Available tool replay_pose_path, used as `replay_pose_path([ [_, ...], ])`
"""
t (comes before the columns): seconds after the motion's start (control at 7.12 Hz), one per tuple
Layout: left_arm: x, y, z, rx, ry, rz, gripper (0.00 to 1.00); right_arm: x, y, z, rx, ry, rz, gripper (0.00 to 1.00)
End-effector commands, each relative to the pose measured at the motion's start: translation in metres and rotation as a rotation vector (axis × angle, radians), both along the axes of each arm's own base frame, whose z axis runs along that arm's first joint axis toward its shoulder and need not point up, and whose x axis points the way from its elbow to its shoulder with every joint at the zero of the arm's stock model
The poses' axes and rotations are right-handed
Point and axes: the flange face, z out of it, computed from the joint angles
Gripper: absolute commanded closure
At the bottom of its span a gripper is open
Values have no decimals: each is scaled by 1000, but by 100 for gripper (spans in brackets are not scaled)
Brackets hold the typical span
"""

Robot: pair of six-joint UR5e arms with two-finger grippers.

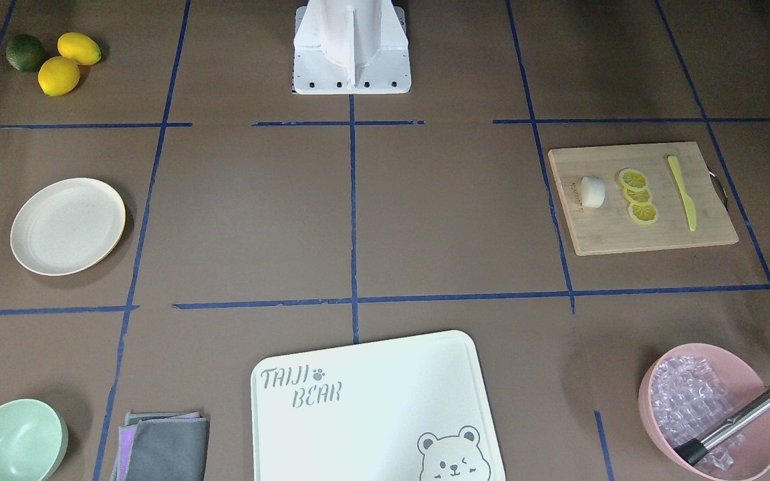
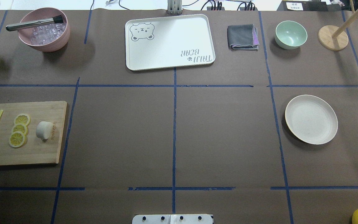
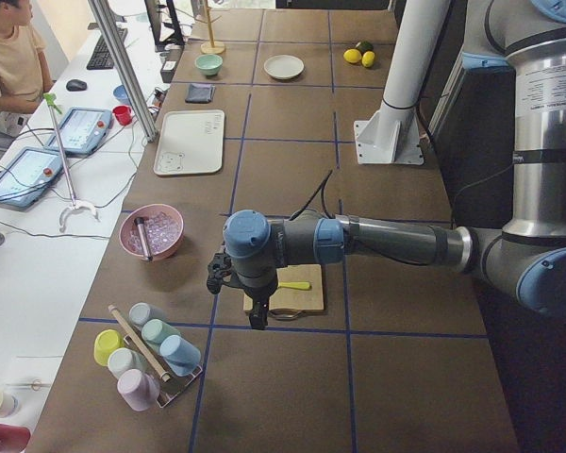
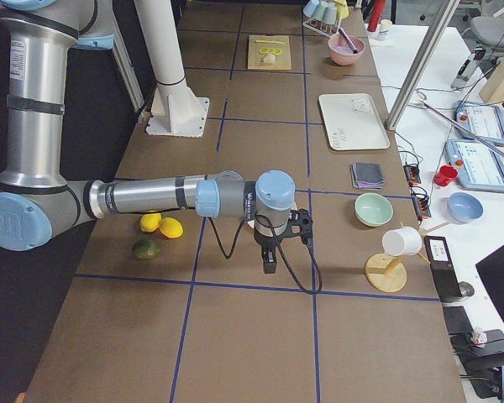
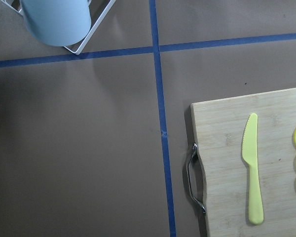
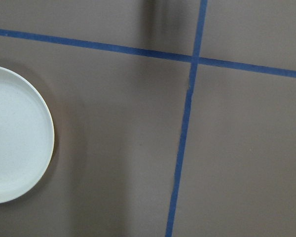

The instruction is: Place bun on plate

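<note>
The bun (image 2: 43,130), a small white stubby roll, lies on the wooden cutting board (image 2: 26,155) beside three lemon slices (image 2: 19,129) and a yellow knife (image 5: 251,168). The cream plate (image 2: 311,119) sits empty on the opposite side of the table; its edge shows in the right wrist view as the plate (image 6: 15,133). My left gripper (image 3: 255,321) hangs above the table just past the board's handle end. My right gripper (image 4: 270,267) hovers beside the plate. Both show only in the side views, and both are open.
A pink bowl (image 2: 43,29) with ice and metal tongs, a white bear tray (image 2: 169,42), a folded cloth (image 2: 242,36) and a mint-green bowl (image 2: 291,34) line the far edge. Two lemons and a lime (image 1: 54,60) lie near the robot's base. A cup rack (image 3: 146,354) stands at the left end.
</note>
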Motion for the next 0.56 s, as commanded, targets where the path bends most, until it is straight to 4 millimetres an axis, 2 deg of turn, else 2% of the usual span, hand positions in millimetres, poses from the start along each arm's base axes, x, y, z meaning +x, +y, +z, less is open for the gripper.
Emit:
replay_pose_path([
  [0.0,0,0,1,-2,1,0,0,-63,-22,-11,26,-30,56,1],
  [0.28,0,0,0,-1,3,0,0,-133,-22,12,31,-101,103,1],
  [0.42,0,0,0,-1,3,0,0,-162,-17,15,27,-111,129,1],
])
